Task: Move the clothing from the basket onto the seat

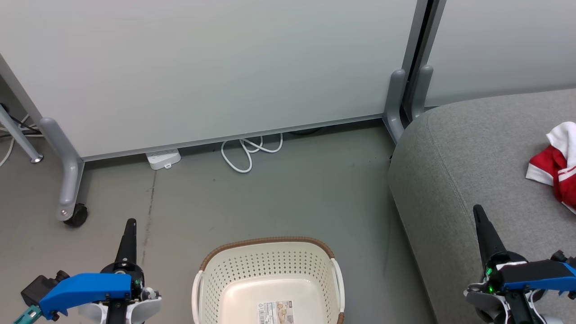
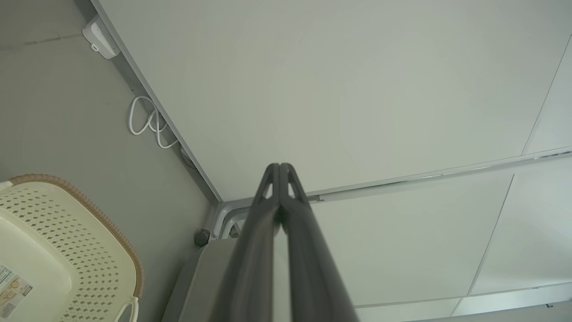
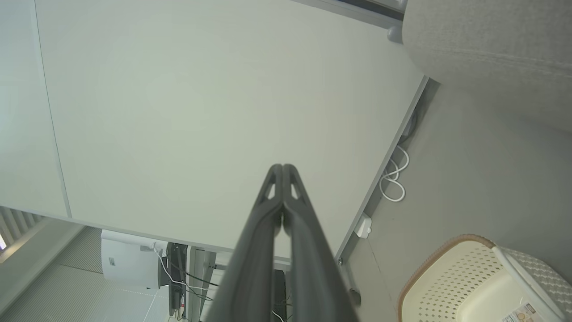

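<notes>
In the head view, the basket [image 1: 270,265] stands on the grey floor [image 1: 315,189] at the bottom middle, and its bare bottom carries a paper label [image 1: 275,312]. The seat [image 1: 459,148] is to the right of it, near but apart. The clothing [image 1: 555,166] lies on the seat as a crumpled red and white heap, cut by the right edge of the picture. The left gripper [image 1: 130,225] is at the lower left above the floor, and the right gripper [image 1: 479,211] is at the lower right above the front part of the seat; both point upward and look thin from this side. A white cable [image 1: 249,150] and a power strip [image 1: 163,159] lie at the foot of a pale partition panel [image 1: 202,67]. In the left wrist view, the two dark fingers [image 2: 268,223] of the left gripper are pressed together, tips touching, before the panel, and the basket is at the lower left. In the right wrist view, the right gripper's fingers [image 3: 304,232] are also pressed together at the tips; the basket is at the lower right and the seat at the upper right.
</notes>
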{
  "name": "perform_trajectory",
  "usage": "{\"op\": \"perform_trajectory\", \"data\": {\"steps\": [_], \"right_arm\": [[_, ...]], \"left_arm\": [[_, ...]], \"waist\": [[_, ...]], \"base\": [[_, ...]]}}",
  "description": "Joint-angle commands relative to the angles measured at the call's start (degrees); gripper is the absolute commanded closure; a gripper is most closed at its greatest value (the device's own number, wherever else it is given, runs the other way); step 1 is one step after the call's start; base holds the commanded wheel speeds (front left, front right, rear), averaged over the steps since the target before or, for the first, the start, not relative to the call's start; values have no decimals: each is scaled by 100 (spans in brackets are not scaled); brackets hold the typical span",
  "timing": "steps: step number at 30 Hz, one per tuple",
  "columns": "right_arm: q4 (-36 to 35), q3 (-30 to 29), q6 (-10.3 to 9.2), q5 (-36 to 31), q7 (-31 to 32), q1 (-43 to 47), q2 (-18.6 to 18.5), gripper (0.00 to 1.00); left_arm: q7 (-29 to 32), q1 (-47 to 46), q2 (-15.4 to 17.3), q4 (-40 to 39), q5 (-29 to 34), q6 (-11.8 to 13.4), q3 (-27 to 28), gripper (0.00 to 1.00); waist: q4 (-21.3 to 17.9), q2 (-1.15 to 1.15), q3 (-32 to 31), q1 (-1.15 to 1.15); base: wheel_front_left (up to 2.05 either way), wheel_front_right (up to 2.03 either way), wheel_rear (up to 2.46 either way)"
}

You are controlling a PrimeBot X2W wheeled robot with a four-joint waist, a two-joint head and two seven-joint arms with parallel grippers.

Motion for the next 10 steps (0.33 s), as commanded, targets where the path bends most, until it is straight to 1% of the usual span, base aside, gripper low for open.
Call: {"op": "perform_trajectory", "data": {"steps": [1,10], "right_arm": [[-56,-14,2,140,28,38,13,100],[-77,-42,2,566,134,48,20,100]], "left_arm": [[29,-121,0,-50,-114,-34,37,100],[132,-121,-2,-58,-533,-45,93,100]], "waist": [[-3,0,-1,0],[-27,0,-4,0]], "base": [[0,0,0],[0,0,0]]}}
